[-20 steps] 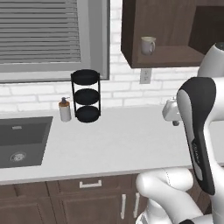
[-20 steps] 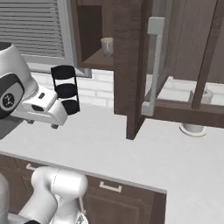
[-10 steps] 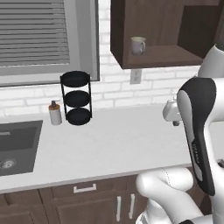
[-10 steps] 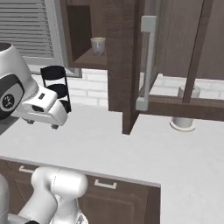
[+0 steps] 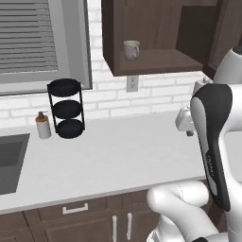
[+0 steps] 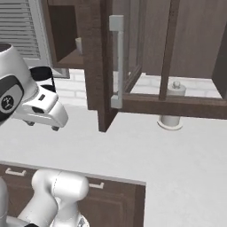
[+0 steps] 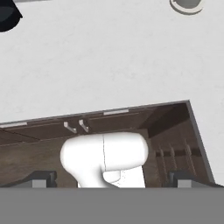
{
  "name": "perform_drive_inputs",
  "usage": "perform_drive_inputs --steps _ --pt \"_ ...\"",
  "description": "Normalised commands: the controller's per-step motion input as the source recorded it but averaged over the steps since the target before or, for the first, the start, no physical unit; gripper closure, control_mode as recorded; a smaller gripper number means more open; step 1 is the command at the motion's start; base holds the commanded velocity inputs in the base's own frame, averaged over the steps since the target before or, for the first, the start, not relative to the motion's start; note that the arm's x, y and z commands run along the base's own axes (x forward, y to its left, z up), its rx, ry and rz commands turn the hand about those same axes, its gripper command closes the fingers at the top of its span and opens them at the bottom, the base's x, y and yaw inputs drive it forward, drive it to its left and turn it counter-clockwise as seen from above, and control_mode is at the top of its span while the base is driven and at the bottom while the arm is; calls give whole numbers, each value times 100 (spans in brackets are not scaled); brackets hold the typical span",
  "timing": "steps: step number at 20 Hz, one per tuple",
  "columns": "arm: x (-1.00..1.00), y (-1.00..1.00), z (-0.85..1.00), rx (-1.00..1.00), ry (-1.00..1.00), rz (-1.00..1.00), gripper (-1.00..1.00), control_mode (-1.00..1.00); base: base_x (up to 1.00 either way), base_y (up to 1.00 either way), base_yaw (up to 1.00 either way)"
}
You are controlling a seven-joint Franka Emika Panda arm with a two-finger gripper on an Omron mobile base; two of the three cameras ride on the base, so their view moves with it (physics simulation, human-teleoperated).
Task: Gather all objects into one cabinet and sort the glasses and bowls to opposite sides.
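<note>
A mug [image 5: 131, 49] stood on the shelf of the wall cabinet [image 5: 156, 61], near its left end, above the counter [image 5: 118, 156]; an outlet [image 5: 132, 83] sat on the brick wall just under the cabinet; on the counter, to the left, a three-tier rack [image 5: 66, 108] stood near the wall, with a small bottle [image 5: 43, 125] just beside it on its left, and the sink [image 5: 12, 160] lay farther left; in the right base view, the cabinet door [image 6: 133, 57] stood swung out over the counter, and behind it a canister [image 6: 171, 106] stood on the counter; drawers [image 5: 75, 208] lay below the counter edge
</note>
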Motion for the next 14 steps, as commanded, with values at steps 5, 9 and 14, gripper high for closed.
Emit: perform_drive_inputs --steps 5,9,14 --pt "0 0 0 0 0 0 -100 100 14 -11 -4" --pt "0 0 0 0 0 0 -100 100 17 0 0" --pt "0 0 0 0 0 0 -100 100 29 12 0"
